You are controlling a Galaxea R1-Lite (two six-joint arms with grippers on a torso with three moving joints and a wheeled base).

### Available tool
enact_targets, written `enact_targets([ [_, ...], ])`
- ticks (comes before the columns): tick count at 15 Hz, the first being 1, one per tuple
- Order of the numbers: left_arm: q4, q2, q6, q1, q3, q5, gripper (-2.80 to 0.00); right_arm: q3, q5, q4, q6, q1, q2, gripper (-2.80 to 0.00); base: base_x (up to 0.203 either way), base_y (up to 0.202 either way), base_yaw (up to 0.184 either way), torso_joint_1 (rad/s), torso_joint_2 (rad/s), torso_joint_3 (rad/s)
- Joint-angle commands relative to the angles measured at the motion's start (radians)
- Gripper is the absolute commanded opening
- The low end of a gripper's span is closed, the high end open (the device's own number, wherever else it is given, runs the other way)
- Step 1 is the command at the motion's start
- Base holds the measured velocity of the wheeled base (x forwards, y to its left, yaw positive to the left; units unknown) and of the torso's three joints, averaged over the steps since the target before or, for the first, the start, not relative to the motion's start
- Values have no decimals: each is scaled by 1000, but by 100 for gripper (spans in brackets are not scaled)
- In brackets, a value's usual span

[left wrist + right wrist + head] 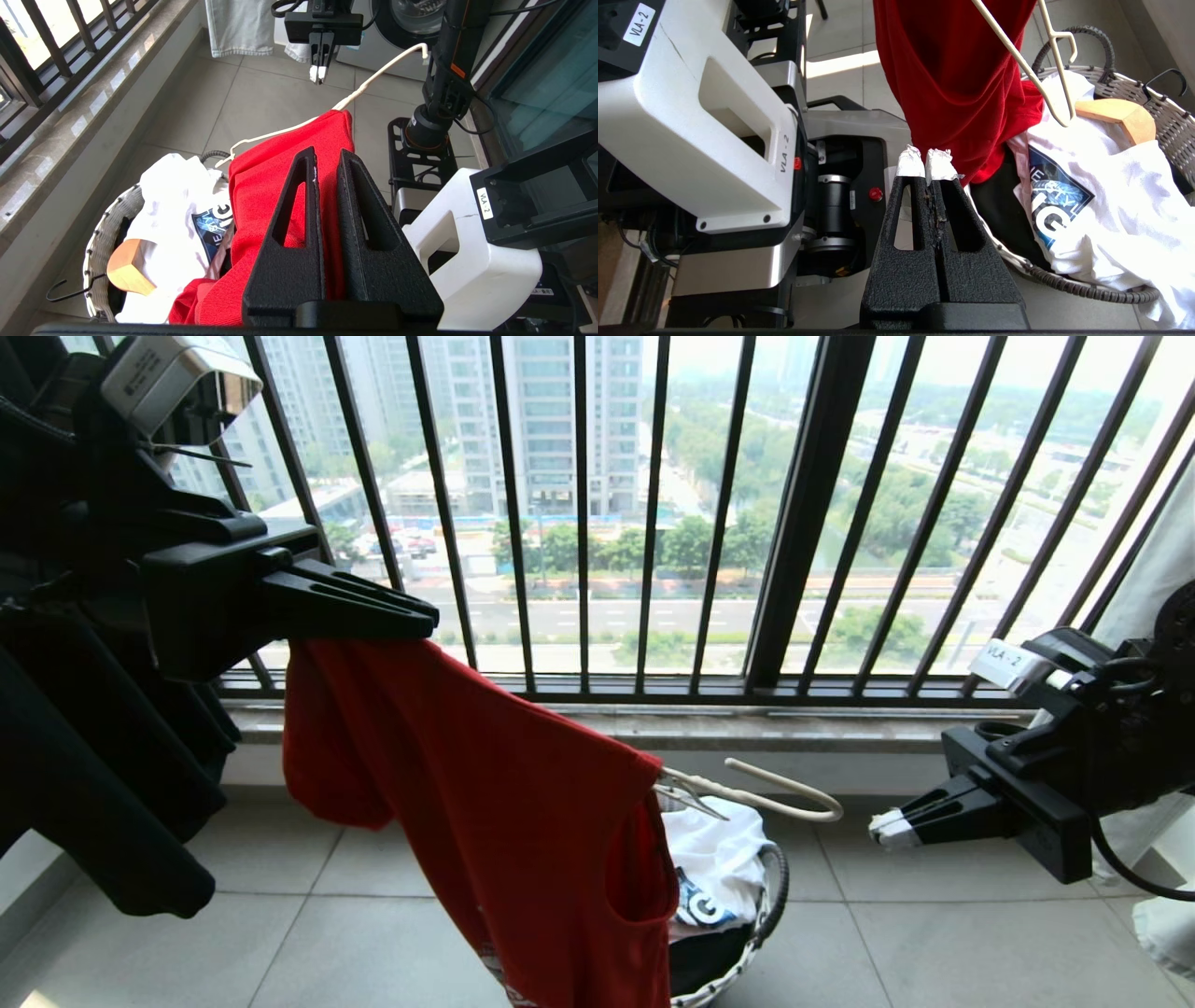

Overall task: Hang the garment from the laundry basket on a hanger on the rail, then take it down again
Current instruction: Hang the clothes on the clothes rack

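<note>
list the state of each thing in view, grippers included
left gripper: shut on the red T-shirt, holding it up
red T-shirt: hanging, off-white hanger partly inside it
off-white hanger: hook end sticking out, not on a rail
right gripper: shut, empty, beside the hook
laundry basket: on the floor, holding the white printed garment and the wooden hanger

The floor (934,943) is laid with large pale grey tiles and runs up to a low stone sill under the black window bars. A small round woven basket (773,896) with a whitish-grey weave and dark rim stands directly on it, close to the sill.
</note>
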Motion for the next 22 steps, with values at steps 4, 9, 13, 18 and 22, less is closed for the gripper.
enact_targets([
  [4, 7, -23, -9, 13, 2, -22, -280, -9, 7, -52, 86, 63, 49, -280, 0, 0, 0, 0, 0, 0],
  [9, 7, -31, -11, 12, 7, -24, -280, -6, 22, 187, -79, -47, 2, -280, 0, 0, 0, 0, 0, 0],
  [13, 7, -47, -20, 12, -6, -24, -280, 8, -98, -142, 2, 38, -5, -280, 0, 0, 0, 0, 0, 0],
  [18, 7, -68, -34, 15, -23, -24, -280, 63, -268, -539, 137, 193, 26, 0, 0, 0, 0, 0, 0, 0],
  [22, 7, -80, -49, 18, -21, -25, -280, 42, -273, -561, 155, 202, 36, 0, 0, 0, 0, 0, 0, 0],
])
